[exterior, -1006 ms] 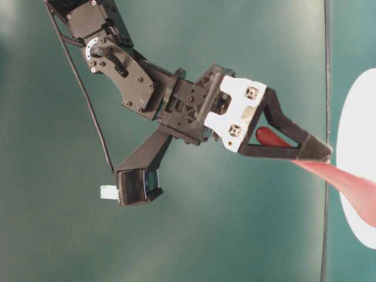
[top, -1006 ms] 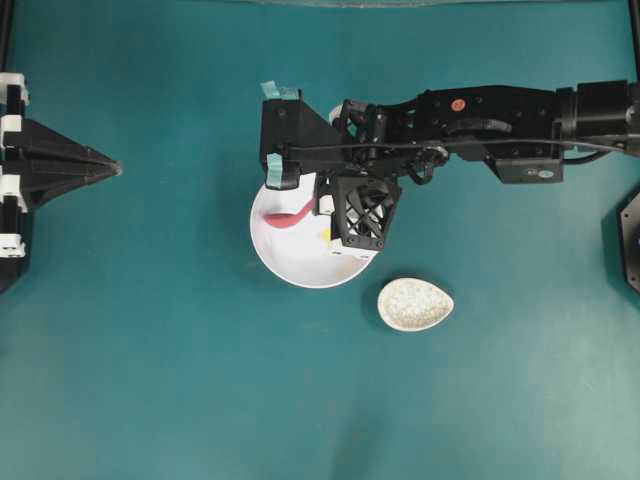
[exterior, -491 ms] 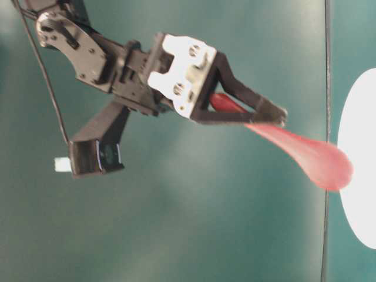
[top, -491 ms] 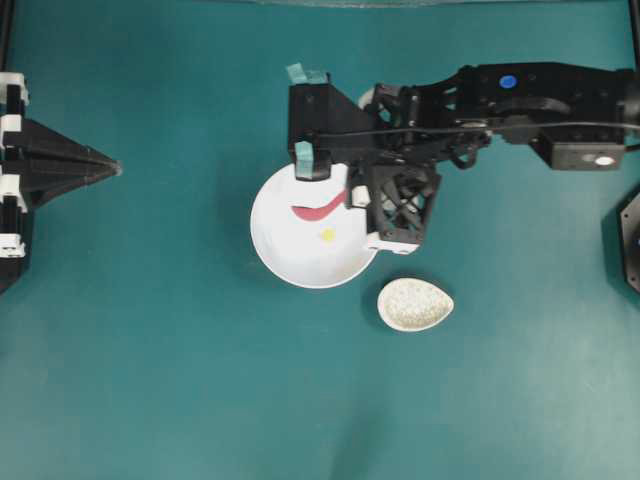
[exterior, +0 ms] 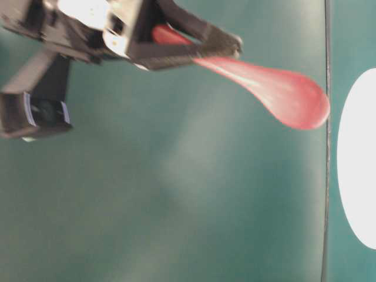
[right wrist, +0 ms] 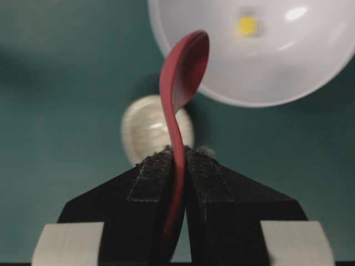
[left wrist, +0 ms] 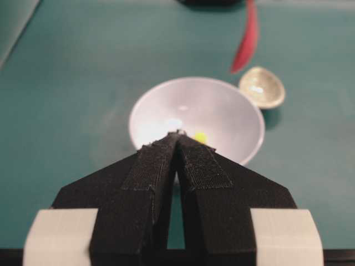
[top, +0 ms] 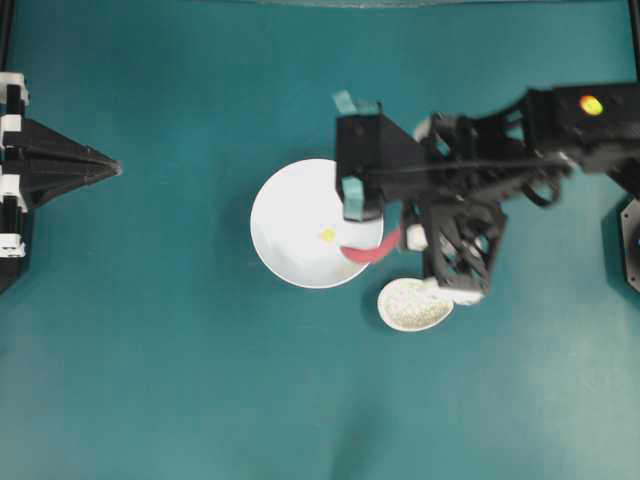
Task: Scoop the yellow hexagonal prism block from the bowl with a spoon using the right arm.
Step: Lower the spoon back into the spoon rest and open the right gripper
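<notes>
- I see the right gripper [right wrist: 178, 160] clenched on the handle of the spoon [right wrist: 180, 83], the red handle pinched between the two black padded fingers [right wrist: 152, 177].
- From overhead, the spoon's scoop [top: 362, 252] sits over the lower right rim of the bowl [top: 285, 215]; in the right wrist view the scoop is turned on edge and overlaps the bowl's rim.
- In the table-level view the scoop [exterior: 291, 97] hangs in the air, clear of the bowl's white edge [exterior: 355, 176].
- The yellow hexagonal prism block [top: 327, 235] lies inside the bowl, right of its centre, apart from the spoon; I see nothing yellow in the scoop.
- The speckled spoon rest [top: 408, 305] stands on the teal table [top: 150, 350] just beside the bowl's lower right, partly under the right arm [top: 500, 150].
- My left gripper [left wrist: 177, 136] is clenched with nothing between its tips, parked at the left edge well apart from the bowl.
</notes>
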